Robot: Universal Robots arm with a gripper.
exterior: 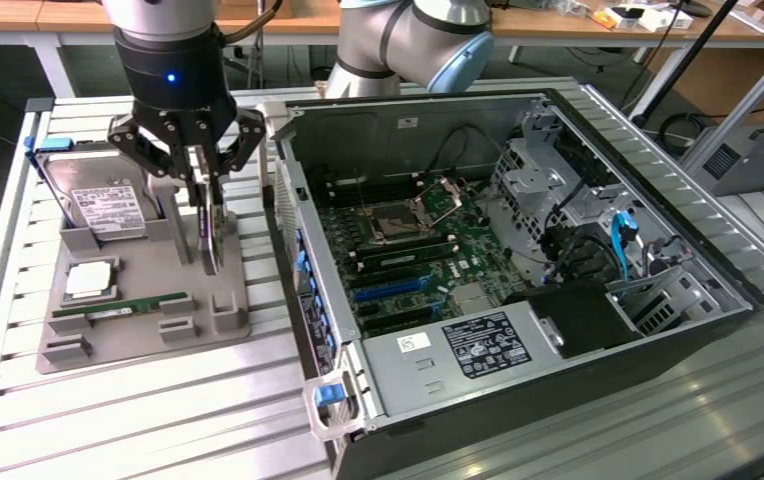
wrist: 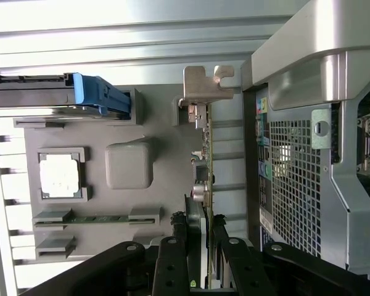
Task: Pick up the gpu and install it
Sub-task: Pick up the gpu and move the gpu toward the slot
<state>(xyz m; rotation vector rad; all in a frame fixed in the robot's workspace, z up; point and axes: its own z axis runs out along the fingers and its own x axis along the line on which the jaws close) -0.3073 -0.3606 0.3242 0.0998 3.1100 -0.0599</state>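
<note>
– lift advice for the gpu (exterior: 211, 240)?
– keep it upright and draw it straight out of the grey tray (exterior: 129, 345): no twisting, no knocking the case (exterior: 742, 290).
– and where does it sit?
– edge-on between the gripper (wrist: 199, 231) fingers, jaws clamped on its faces, bracket (wrist: 203, 83) at the end farthest from them.

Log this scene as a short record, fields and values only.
gripper: shut on the gpu, one finger on each face
gpu: upright on edge over the tray, silver bracket at one end
lifted off tray: cannot tell
tray: holds hard drive, CPU, RAM stick
case: open, to the exterior view's right of the tray, motherboard exposed
install: not yet done, gpu is outside the case
</note>
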